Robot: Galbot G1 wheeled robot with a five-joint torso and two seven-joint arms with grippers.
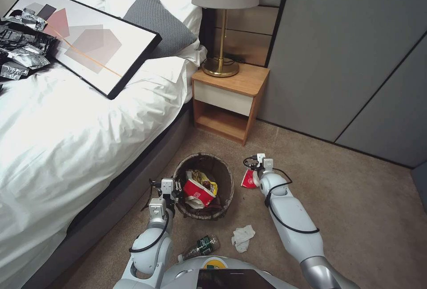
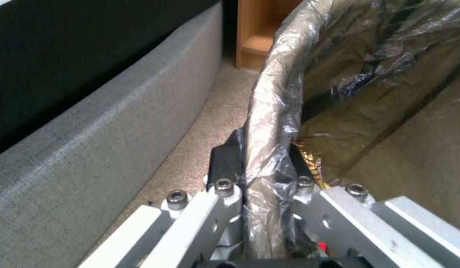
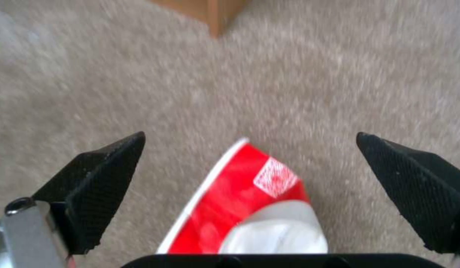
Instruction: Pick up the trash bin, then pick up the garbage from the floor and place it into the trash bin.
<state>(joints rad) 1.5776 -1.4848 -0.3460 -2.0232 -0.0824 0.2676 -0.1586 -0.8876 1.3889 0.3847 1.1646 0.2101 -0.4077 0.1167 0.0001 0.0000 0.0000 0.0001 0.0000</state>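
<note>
The trash bin (image 1: 218,175) stands on the carpet beside the bed, its clear liner folded over the rim (image 2: 269,111). Inside lie a red-and-white wrapper (image 1: 196,193) and a yellow wrapper (image 1: 205,181). My left gripper (image 1: 177,191) is shut on the bin's near-left rim, one finger (image 2: 225,163) outside and the other inside. To the bin's right, my right gripper (image 1: 251,171) is open above a red-and-white piece of garbage (image 1: 248,179) on the floor; the wrapper (image 3: 250,201) lies between the spread fingertips (image 3: 106,167). A white tissue (image 1: 243,237) and a green-labelled bottle (image 1: 202,246) lie nearer me.
The bed (image 1: 66,146) with its grey base (image 2: 91,141) runs along the left, close to the bin. A wooden nightstand (image 1: 229,102) with a lamp (image 1: 224,22) stands behind the bin. Grey wall panels (image 1: 356,58) close off the right. Open carpet (image 1: 356,209) lies to the right.
</note>
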